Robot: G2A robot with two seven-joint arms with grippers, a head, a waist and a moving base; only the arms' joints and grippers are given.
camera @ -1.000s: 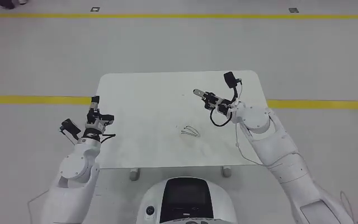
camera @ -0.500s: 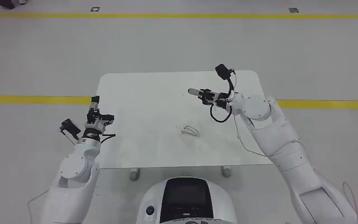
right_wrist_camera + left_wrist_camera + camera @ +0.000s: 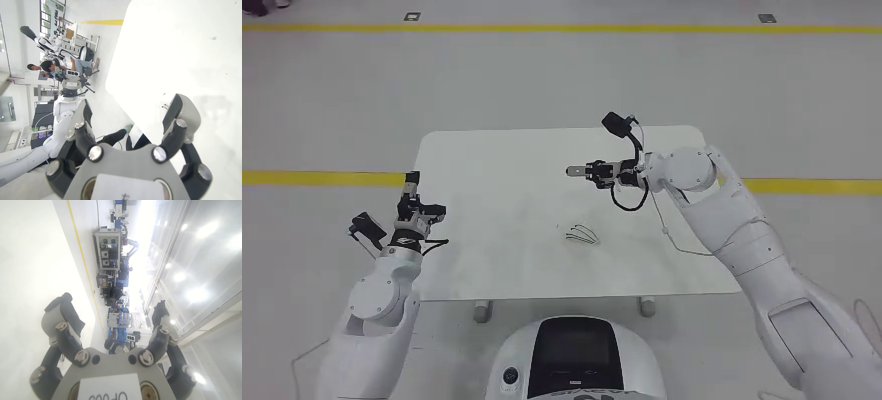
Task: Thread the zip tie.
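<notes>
Several thin dark zip ties (image 3: 582, 235) lie in a small bundle on the white table (image 3: 492, 200), a little right of its middle. My right gripper (image 3: 575, 171) hangs over the table farther back than the bundle, pointing left. In the right wrist view this gripper (image 3: 130, 109) is open and holds nothing. Thin dark tips (image 3: 164, 106), likely zip tie ends, show beside one finger (image 3: 174, 108). My left gripper (image 3: 411, 180) sits at the table's left edge, far from the ties. It is open and empty in the left wrist view (image 3: 113, 306).
The table (image 3: 189, 56) has rounded corners, and its left edge runs close by the left gripper. Yellow floor lines (image 3: 302, 178) run behind and beside it. A black cable (image 3: 624, 205) loops under the right wrist.
The right arm has swung its gripper leftward over the table, and its wrist has turned. The left arm and the zip ties have stayed put.
</notes>
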